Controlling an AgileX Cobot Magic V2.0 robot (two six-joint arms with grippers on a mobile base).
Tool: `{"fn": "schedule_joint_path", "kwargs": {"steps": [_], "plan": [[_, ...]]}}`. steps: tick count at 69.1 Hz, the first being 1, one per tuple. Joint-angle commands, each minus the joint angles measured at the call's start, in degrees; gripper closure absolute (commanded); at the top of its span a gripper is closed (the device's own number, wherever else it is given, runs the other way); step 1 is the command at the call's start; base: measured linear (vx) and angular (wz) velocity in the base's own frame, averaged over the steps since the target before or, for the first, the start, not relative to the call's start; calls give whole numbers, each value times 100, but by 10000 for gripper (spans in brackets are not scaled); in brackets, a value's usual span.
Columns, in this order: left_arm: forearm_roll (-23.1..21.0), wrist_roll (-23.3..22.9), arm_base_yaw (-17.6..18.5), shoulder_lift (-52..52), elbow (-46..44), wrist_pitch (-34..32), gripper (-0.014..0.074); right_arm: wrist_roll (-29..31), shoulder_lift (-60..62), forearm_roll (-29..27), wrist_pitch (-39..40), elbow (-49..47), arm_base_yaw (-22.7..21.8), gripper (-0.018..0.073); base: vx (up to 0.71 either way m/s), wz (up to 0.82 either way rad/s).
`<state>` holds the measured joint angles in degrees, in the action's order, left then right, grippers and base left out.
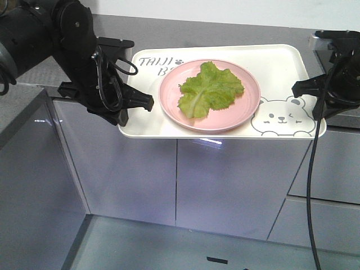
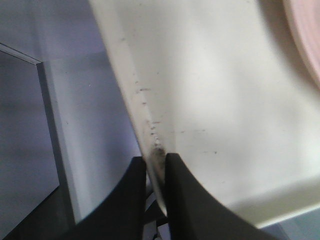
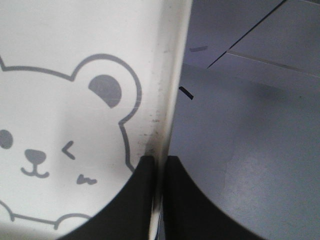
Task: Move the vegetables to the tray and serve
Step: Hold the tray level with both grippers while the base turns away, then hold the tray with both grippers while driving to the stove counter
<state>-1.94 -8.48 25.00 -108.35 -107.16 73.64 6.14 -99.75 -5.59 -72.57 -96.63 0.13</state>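
Note:
The vegetables, one crinkled green lettuce leaf (image 1: 211, 89), lie on a round pink plate (image 1: 249, 107) in the middle of the cream tray (image 1: 281, 62). The tray is held level, its front part out past the counter edge. My left gripper (image 1: 147, 103) is shut on the tray's left rim. In the left wrist view the left gripper (image 2: 156, 157) pinches the thin rim of the tray (image 2: 225, 100), with the pink plate (image 2: 307, 40) at the top right. My right gripper (image 1: 298, 88) is shut on the right rim. In the right wrist view the right gripper (image 3: 159, 159) clamps the tray (image 3: 75, 40) beside the bear drawing.
A grey counter (image 1: 169, 28) runs behind the tray. Grey cabinet fronts (image 1: 225, 185) stand below it, and a lower grey surface (image 1: 22, 107) lies at the left. The floor (image 1: 169, 247) shows beneath, with a small black mark (image 1: 217, 260).

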Motion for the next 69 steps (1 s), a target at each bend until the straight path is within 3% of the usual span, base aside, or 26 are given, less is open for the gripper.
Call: {"fn": "schedule_joint_path", "kwargs": {"steps": [1, 69], "plan": [[-350, 132, 115, 399, -229, -208, 603, 162, 335, -241, -70, -188, 38, 565, 0, -15], [-350, 132, 115, 399, -229, -208, 603, 162, 335, -241, -70, -188, 38, 565, 4, -15]]}}
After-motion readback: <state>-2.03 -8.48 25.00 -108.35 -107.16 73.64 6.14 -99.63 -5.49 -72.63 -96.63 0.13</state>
